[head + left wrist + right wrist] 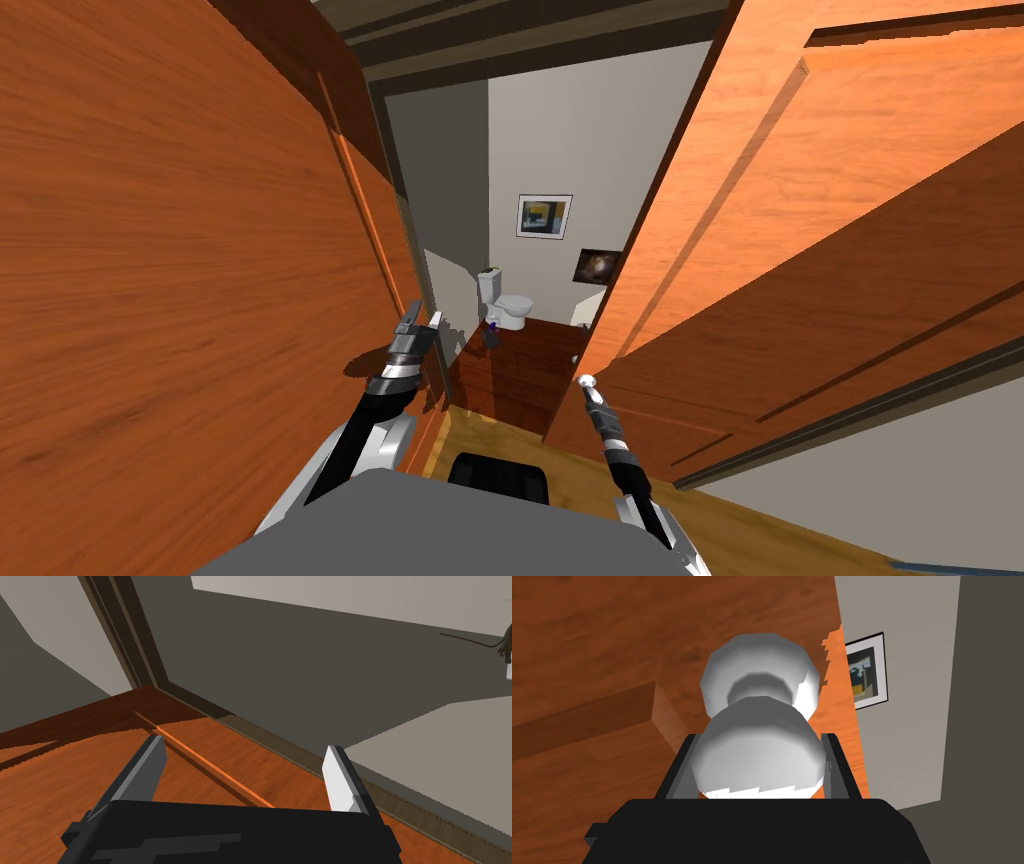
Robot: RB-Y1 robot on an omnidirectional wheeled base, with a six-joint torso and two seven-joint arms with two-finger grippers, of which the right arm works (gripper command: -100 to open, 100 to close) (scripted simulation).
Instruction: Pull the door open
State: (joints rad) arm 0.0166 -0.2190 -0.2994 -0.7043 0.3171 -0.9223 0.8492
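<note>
The right gripper (758,740) is nearest, low on the right, and its two fingers (837,768) press the sides of a pale round knob (758,763). The knob sits on the near edge of the orange wooden door (800,250), which fills the right side and stands partly open, its free edge toward the middle. To the left and a little farther, the left gripper (245,748) has its jaws wide with nothing between them, close to a wooden panel (180,250) on the left (a raised ridge runs along it under the fingers). Between panel and door, a gap shows a dark red wood floor (520,370). Far beyond stands a white toilet (505,300), with a framed picture (544,215) on the grey wall above it.
</note>
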